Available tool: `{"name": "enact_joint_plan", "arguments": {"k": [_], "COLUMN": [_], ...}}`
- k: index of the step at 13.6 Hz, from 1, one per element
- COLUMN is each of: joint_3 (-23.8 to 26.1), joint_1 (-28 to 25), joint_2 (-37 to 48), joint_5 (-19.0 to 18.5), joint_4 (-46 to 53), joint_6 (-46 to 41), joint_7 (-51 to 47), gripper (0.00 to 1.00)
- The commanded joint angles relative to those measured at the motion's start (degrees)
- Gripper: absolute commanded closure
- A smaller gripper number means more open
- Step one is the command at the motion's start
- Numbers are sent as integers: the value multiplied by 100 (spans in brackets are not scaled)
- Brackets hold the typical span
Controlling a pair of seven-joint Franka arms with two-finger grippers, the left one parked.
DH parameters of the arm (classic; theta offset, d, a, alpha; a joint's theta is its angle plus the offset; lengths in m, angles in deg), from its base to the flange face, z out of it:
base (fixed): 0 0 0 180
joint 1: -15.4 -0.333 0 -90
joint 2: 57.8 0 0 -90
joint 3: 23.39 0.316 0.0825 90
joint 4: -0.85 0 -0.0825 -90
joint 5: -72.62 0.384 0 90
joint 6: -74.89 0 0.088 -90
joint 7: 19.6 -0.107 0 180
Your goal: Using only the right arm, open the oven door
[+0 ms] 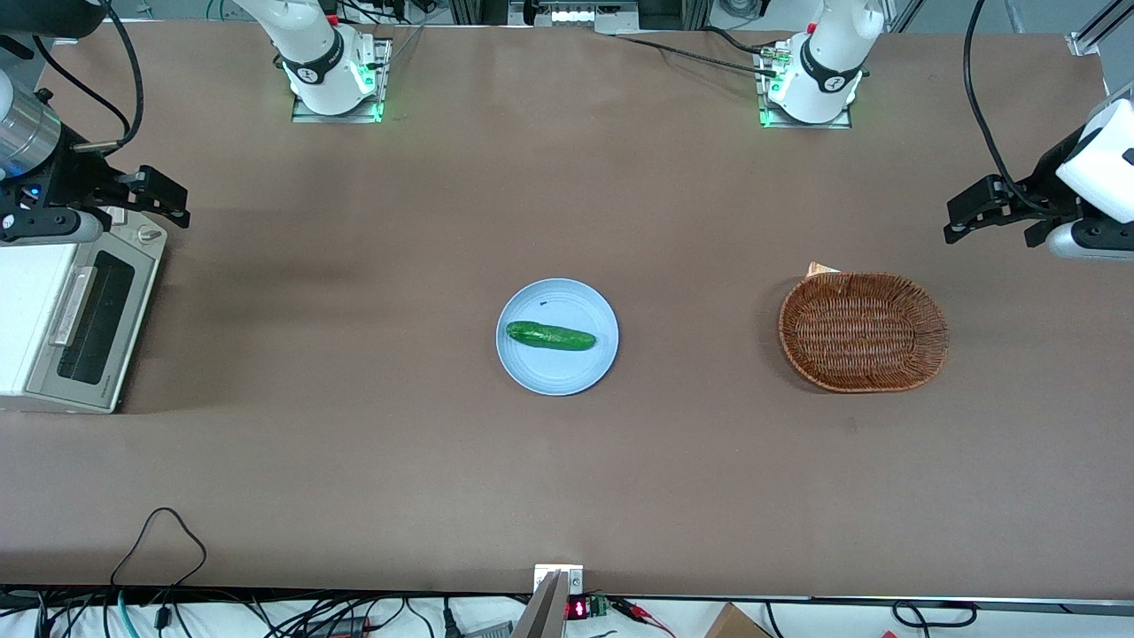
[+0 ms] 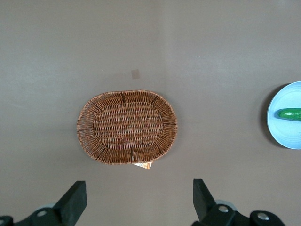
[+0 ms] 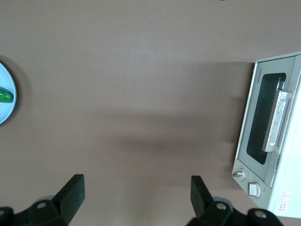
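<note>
**Oven door shut, gripper open and clear of it**

The oven door (image 1: pixel 89 330) is seen closed, flush with the front of the small white toaster oven (image 1: pixel 27 310) at the working arm's end of the table (image 1: pixel 372 461). The dark window is framed in grey metal, with the silver bar handle (image 1: pixel 71 304) mounted along the door's upper edge. Two control knobs (image 3: pixel 239 174) are set beside the door, at the end of the oven front farthest from the front camera.

The right arm (image 1: pixel 22 133) is held above that same end of the oven. Its gripper (image 1: pixel 168 199) is positioned over the table just past the knob end, at roughly 1 o'clock from the door in the front view. The fingers (image 3: pixel 73 192) are spread wide with only bare table between them; nothing is gripped. No contact with door or handle is seen, and the oven casing sits just beside one fingertip in the wrist view.

A light blue plate (image 1: pixel 567 377) carrying a green cucumber (image 1: pixel 550 336) is placed mid-table, well apart from the oven. A brown wicker basket (image 1: pixel 863 331) is located toward the parked arm's end, with a small card corner (image 1: pixel 820 268) showing at its rim.
</note>
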Motion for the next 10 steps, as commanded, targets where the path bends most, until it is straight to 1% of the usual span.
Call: {"name": "enact_joint_plan", "arguments": {"k": [1, 7, 10], "joint_3": [5, -4, -30], "joint_1": [-7, 2, 37], "joint_2": [68, 24, -11], "joint_5": [25, 16, -133], "joint_4": [-69, -86, -77], "joint_6": [9, -9, -97], "joint_7": [59, 129, 138], "gripper": [0, 0, 0]}}
